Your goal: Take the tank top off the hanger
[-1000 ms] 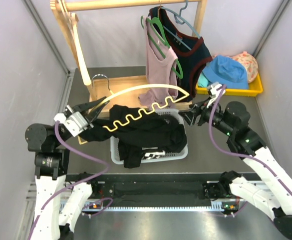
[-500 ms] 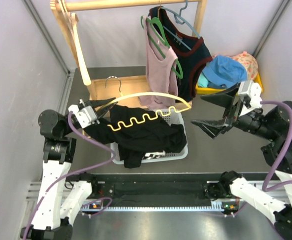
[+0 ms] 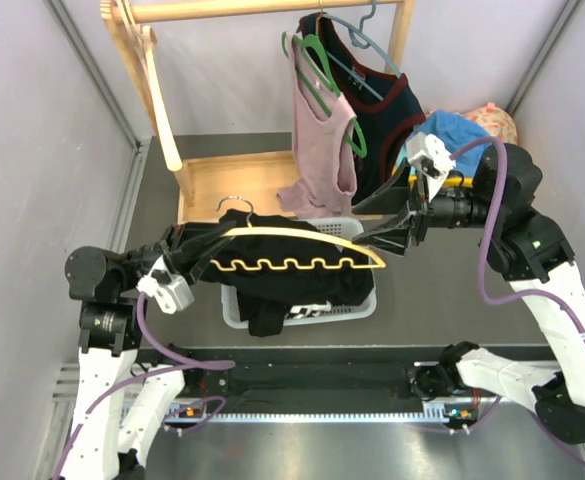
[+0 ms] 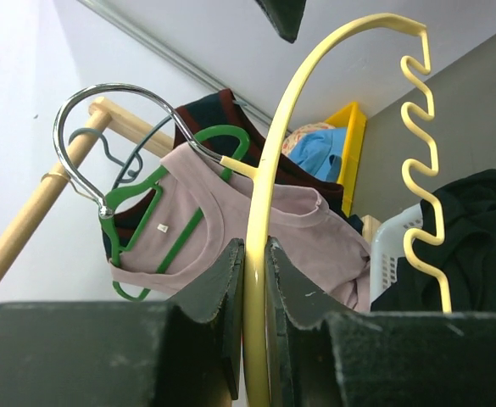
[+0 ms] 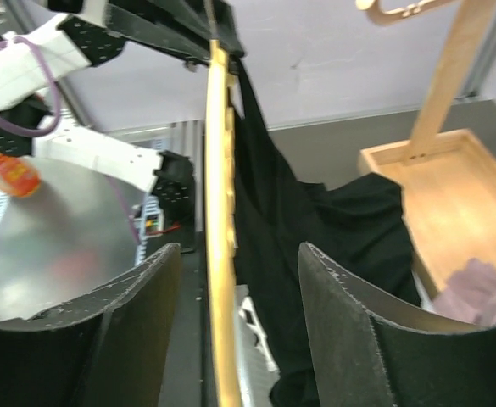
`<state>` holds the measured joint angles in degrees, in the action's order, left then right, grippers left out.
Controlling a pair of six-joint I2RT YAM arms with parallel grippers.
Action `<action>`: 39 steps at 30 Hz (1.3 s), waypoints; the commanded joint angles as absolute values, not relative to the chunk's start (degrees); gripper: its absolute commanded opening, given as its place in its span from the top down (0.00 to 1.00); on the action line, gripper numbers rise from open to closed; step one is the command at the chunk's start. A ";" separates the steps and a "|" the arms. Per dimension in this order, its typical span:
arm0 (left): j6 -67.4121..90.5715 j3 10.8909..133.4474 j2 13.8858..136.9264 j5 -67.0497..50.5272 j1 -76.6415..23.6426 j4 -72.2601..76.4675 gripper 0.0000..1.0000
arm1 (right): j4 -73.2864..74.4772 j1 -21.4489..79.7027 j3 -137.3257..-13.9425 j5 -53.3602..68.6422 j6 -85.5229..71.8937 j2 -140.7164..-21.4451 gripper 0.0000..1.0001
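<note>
Over grey tabletop (image 3: 422,290), left hand (image 4: 254,263) clamps yellow plastic hanger (image 3: 302,232), right hand (image 5: 235,254) gapes round its end; black tank top (image 3: 292,290) not yet off.

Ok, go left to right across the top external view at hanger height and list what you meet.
left gripper → yellow hanger, which it clamps → right gripper, jaws open around the hanger's right end. Left out: black tank top and white basket, which overlap the hanger.
</note>
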<state>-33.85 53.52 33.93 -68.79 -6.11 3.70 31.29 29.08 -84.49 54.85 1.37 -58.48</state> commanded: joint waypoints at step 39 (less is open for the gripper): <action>-36.74 60.12 38.14 -70.84 -6.59 5.80 1.00 | 34.19 36.39 -84.02 54.85 2.55 -64.87 0.95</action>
<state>-36.42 57.14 37.98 -69.84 -6.37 1.26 34.50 35.57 -83.88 55.94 2.48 -64.99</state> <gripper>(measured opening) 0.172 0.135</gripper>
